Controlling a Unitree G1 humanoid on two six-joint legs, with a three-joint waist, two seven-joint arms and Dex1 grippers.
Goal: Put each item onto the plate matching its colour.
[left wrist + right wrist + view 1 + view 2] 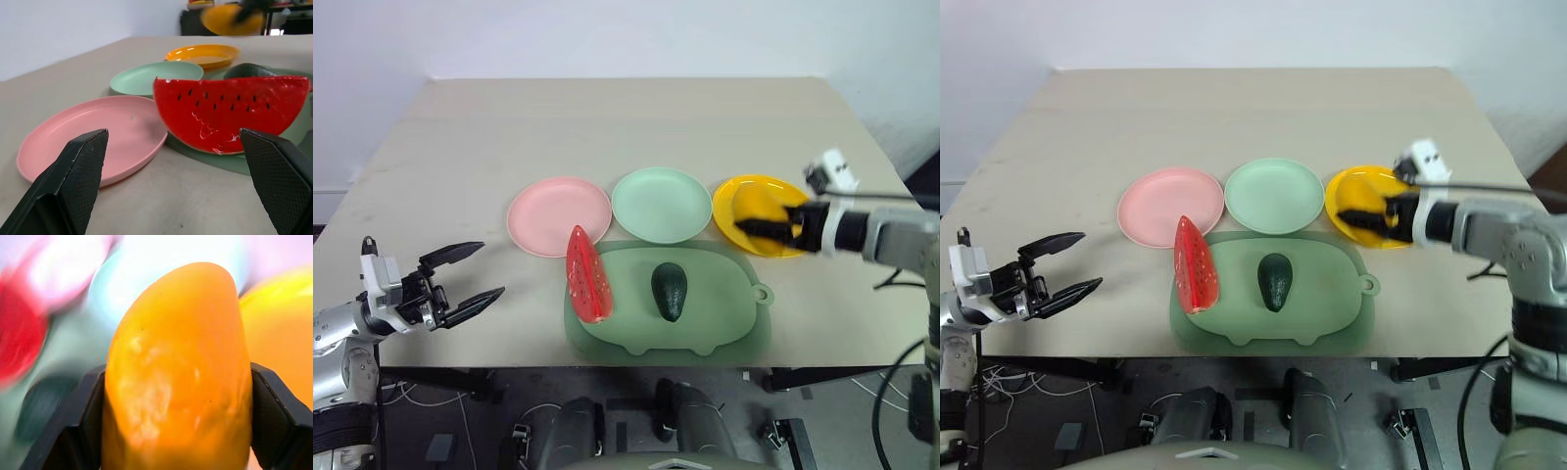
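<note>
Three plates: pink plate [558, 215], mint plate [662, 204] and yellow-orange plate [752, 201] in a row on the table [460, 147].
Right gripper [766, 229]: fingers clamped on the yellow fruit [176, 377], held over the yellow-orange plate.
Left gripper [470, 279]: jaws wide apart, holding nothing, near the table's front left edge.
Watermelon wedge [587, 274]: on the green mat [724, 313], its tip just beside the pink plate.
Avocado [670, 290]: mid-mat, apart from the wedge.

Plain beige table [607, 127] with a matte top, standing against a bare white wall [607, 34]. Dark floor [460, 431] below its near edge, with some cables [411, 392] lying there. Soft, even light everywhere.
</note>
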